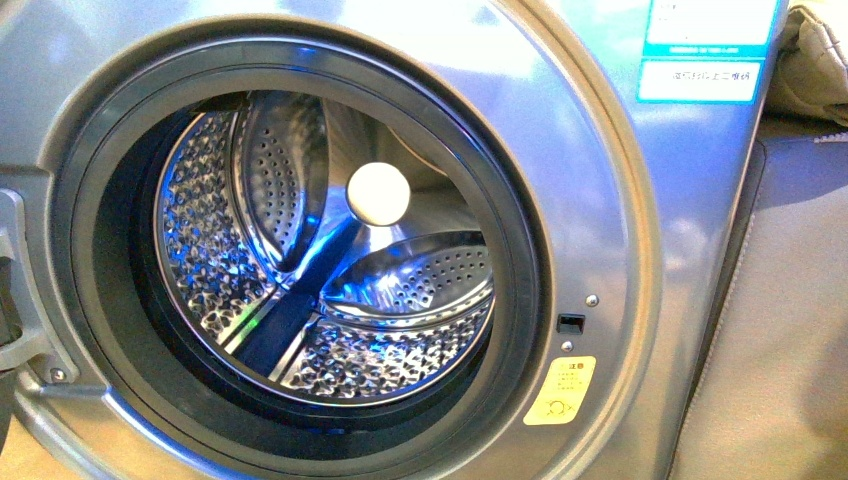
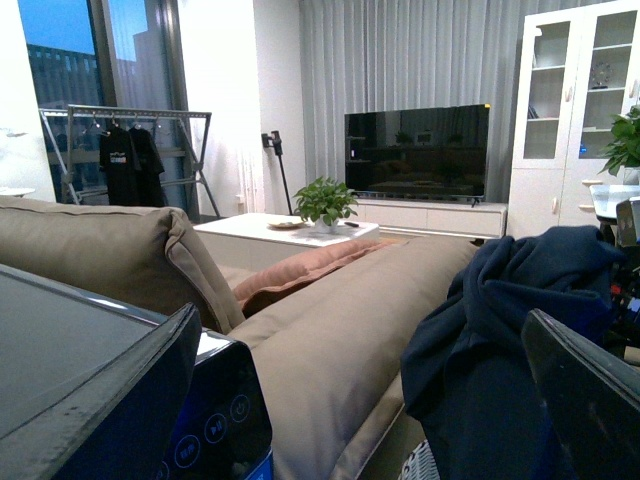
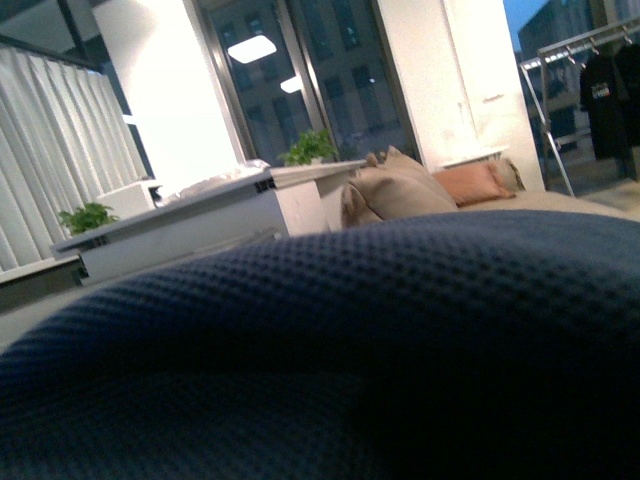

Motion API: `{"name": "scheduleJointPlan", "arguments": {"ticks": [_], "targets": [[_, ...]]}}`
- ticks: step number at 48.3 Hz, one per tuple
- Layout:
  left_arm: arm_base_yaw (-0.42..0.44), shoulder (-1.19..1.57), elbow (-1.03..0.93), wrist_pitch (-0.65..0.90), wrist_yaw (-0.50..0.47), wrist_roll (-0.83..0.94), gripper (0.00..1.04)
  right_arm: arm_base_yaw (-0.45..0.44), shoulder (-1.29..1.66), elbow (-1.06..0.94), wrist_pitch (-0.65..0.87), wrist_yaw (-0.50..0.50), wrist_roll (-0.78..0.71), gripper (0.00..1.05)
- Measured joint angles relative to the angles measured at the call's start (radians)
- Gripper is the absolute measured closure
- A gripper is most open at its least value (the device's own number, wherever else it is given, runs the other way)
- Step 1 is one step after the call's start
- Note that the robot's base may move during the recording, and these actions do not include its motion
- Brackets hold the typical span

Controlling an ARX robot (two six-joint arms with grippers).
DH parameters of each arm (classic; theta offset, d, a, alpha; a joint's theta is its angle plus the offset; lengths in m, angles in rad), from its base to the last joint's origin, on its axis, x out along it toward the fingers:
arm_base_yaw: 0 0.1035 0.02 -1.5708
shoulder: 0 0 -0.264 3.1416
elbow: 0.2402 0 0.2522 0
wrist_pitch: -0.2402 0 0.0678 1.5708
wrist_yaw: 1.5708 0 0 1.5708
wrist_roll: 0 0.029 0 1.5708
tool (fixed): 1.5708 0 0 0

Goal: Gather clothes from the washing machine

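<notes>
The washing machine [image 1: 620,230] fills the front view, its door open and its perforated steel drum [image 1: 330,270] holding no fabric; neither arm shows there. In the left wrist view, the clothes [image 2: 500,340] hang as a dark navy bundle over the sofa's edge. My left gripper [image 2: 362,330] is open, its black fingers [image 2: 100,390] spread wide with nothing between them; the bundle hangs beside the far finger. The clothes [image 3: 330,340] also cover the lower half of the right wrist view. My right gripper is shut on them, its fingers hidden under the fabric.
A beige sofa [image 2: 330,320] with an orange cushion [image 2: 300,270] lies ahead of the left gripper. The machine's black touch panel [image 2: 215,420] is close by it. A woven basket's rim [image 2: 418,466] peeks out below the bundle. Further off stand a low table [image 2: 280,235], a TV [image 2: 415,150] and a clothes rack [image 2: 130,150].
</notes>
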Motion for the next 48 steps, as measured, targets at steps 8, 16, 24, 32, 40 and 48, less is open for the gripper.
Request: {"name": "scheduleJointPlan", "arguments": {"ticks": [8, 16, 24, 32, 40, 48], "targets": [[0.000, 0.000, 0.000, 0.000, 0.000, 0.000, 0.07, -0.052, 0.047, -0.100, -0.105, -0.032, -0.135, 0.99], [0.000, 0.000, 0.000, 0.000, 0.000, 0.000, 0.07, -0.043, 0.167, -0.221, -0.214, 0.024, -0.312, 0.99], [0.000, 0.000, 0.000, 0.000, 0.000, 0.000, 0.07, -0.010, 0.333, -0.292, -0.218, 0.130, -0.443, 0.99], [0.000, 0.000, 0.000, 0.000, 0.000, 0.000, 0.07, 0.030, 0.505, -0.351, -0.203, 0.203, -0.549, 0.97], [0.000, 0.000, 0.000, 0.000, 0.000, 0.000, 0.07, 0.071, 0.639, -0.414, -0.186, 0.238, -0.610, 0.68], [0.000, 0.000, 0.000, 0.000, 0.000, 0.000, 0.07, 0.096, 0.641, -0.443, -0.180, 0.221, -0.560, 0.31]]}}
